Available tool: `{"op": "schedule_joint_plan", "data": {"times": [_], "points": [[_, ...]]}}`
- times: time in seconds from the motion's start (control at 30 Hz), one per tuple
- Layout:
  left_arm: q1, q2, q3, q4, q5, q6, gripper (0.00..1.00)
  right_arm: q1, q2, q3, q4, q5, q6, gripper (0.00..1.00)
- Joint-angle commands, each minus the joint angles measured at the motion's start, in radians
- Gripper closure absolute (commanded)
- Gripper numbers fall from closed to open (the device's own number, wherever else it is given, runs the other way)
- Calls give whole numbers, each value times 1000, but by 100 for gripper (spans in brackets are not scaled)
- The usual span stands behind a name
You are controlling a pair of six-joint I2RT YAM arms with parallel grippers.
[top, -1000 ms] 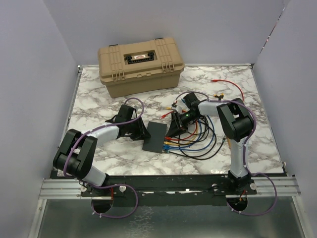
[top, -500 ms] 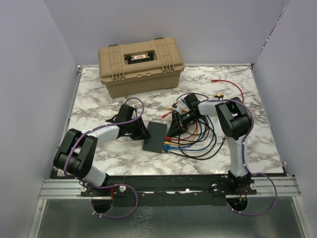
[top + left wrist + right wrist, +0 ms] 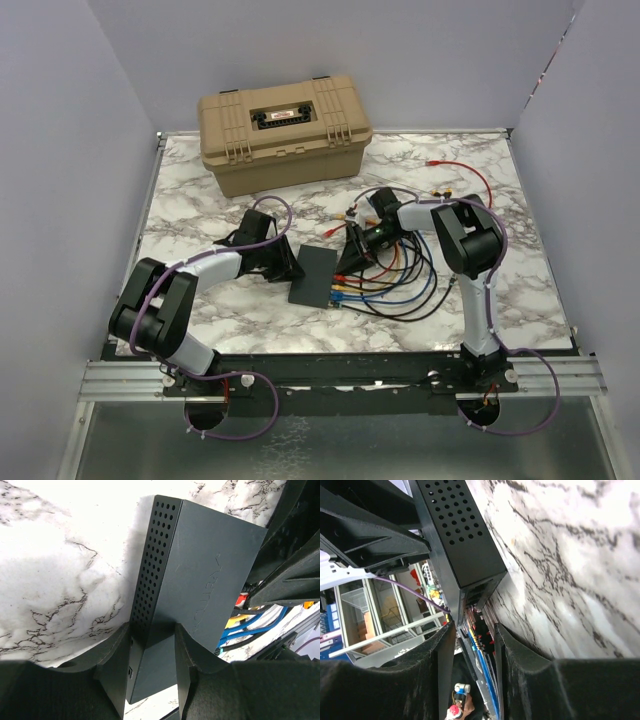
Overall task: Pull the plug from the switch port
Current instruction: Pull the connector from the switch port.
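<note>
switch [image 3: 315, 273] mid-tabletop [image 3: 200, 210] | left gripper [image 3: 152, 645] clamped on its left edge | right gripper [image 3: 472, 630] straddles plugs [image 3: 338, 292] at port edge, grip unclear | cables [image 3: 410, 285] fan right | toolbox [image 3: 285, 130] well behind

Two arms of like build. Left arm [image 3: 205, 268] and right arm [image 3: 480, 318]: smooth white tubular links joined by bulky, rounded, matte-black joint housings [image 3: 150, 312]. A purple cable [image 3: 268, 206] follows each arm, standing off the links in loops, with a further loop hanging by each base [image 3: 483, 372]. Left gripper [image 3: 285, 268] and right gripper [image 3: 350, 258]: compact black bodies of angular outline. Seen from the wrist cameras, the fingers [image 3: 112, 675] of both grippers are alike: broad, flat-sided, matte-black blades with bevelled inner edges that narrow toward the tips, their surfaces faintly grained and carrying no visible markings or screws.
</note>
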Motion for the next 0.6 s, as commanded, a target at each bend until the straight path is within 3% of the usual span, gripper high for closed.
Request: {"op": "schedule_joint_plan", "data": {"times": [0.0, 0.47, 0.57], "points": [[-25, 74, -35, -75, -60, 27, 69, 10, 89, 21, 72, 55, -13, 60], [-28, 87, -30, -75, -62, 27, 69, 11, 86, -3, 86, 27, -31, 78], [-27, 89, -29, -75, -61, 28, 69, 12, 81, -8, 95, 23, -31, 86]]}}
